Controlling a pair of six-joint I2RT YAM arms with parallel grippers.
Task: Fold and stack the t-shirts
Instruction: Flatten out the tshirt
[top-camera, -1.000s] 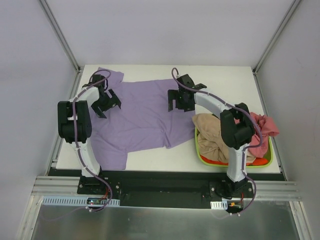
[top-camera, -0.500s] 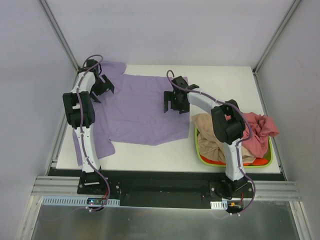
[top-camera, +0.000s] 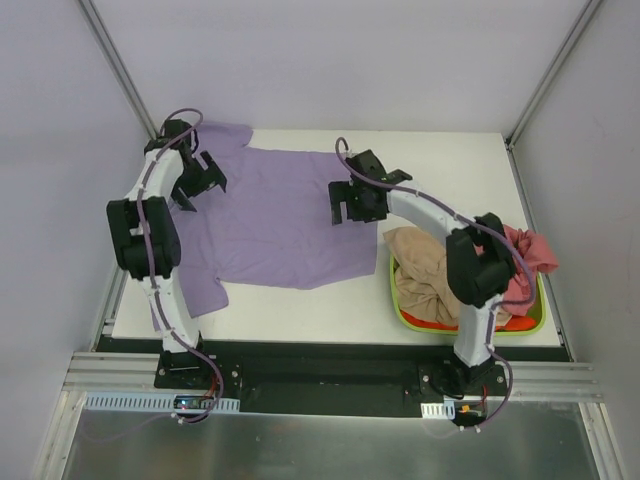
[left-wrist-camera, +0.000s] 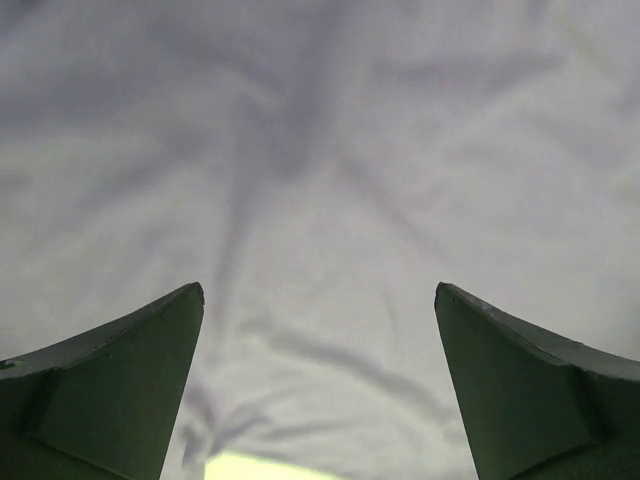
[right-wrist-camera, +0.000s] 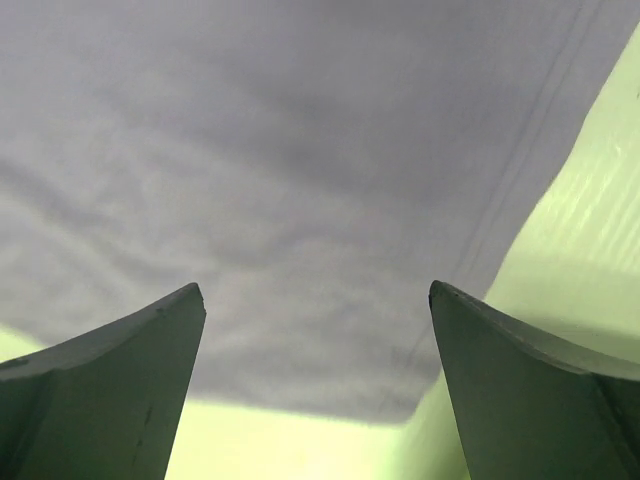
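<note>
The large lavender t-shirt (top-camera: 270, 215) lies spread on the white table, one sleeve at the far left corner. My left gripper (top-camera: 197, 180) is open just above its far left part; the left wrist view shows wrinkled lavender cloth (left-wrist-camera: 320, 200) between the spread fingers. My right gripper (top-camera: 352, 203) is open above the shirt's right edge; the right wrist view shows the cloth's hemmed corner (right-wrist-camera: 300, 200) and bare table. A tan t-shirt (top-camera: 420, 265) and a pinkish-red one (top-camera: 525, 258) lie piled in the basket. The dark green shirt is not visible.
A lime-green plastic basket (top-camera: 535, 320) stands at the table's near right, under my right arm. Metal frame posts rise at the far corners. The table's near edge (top-camera: 330, 338) runs in front of the shirt, with bare table between.
The shirt was dragged toward the far left and spread flatter. My left gripper moved to the far left corner. My right gripper shifted slightly and has drawn back a little.
</note>
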